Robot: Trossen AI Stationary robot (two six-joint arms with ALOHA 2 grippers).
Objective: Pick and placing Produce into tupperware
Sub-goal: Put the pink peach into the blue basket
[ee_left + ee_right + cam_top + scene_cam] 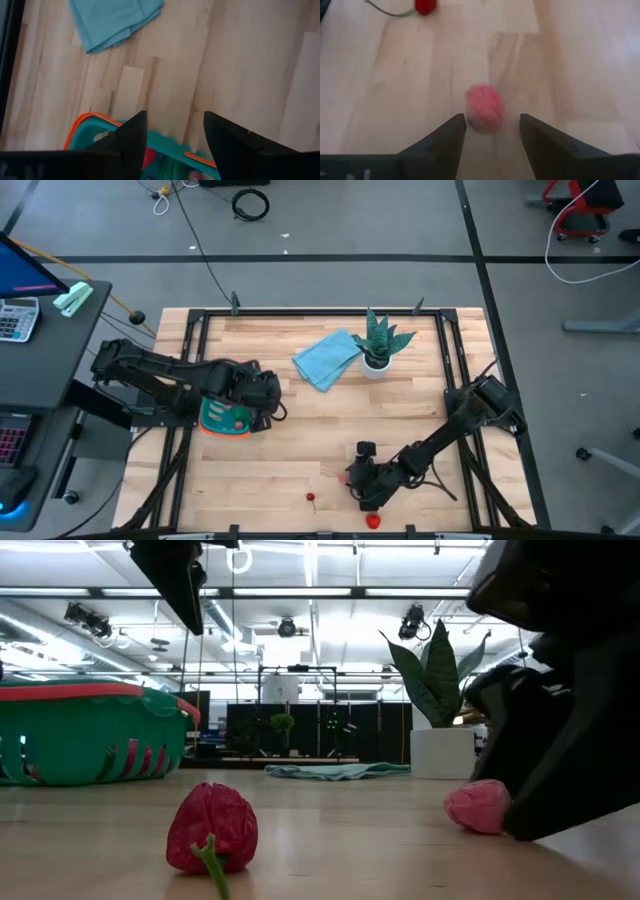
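Observation:
The teal tupperware with its orange rim (222,420) sits at the table's left; red pieces lie inside it (150,159). My left gripper (175,117) hovers open over its rim (87,120) and shows at the top of the low view (180,575). My right gripper (492,120) is open and low near the table's near edge (358,478), its fingers on either side of a pink piece (484,108), (478,806). A small red piece with a green stem (425,6), (311,498) and a red pepper-like piece (212,828), (372,520) rest on the wood. My right gripper comes at the pink piece (484,108) low and slanting down, with one finger (451,131) close beside it. The piece rests on the table. Whether a finger touches it, I cannot tell.
A folded light blue cloth (327,358) and a spiky green plant in a white pot (378,345) stand toward the far edge. Black frame rails run along the table's sides (190,360). Bare wood lies between the tupperware and the right gripper.

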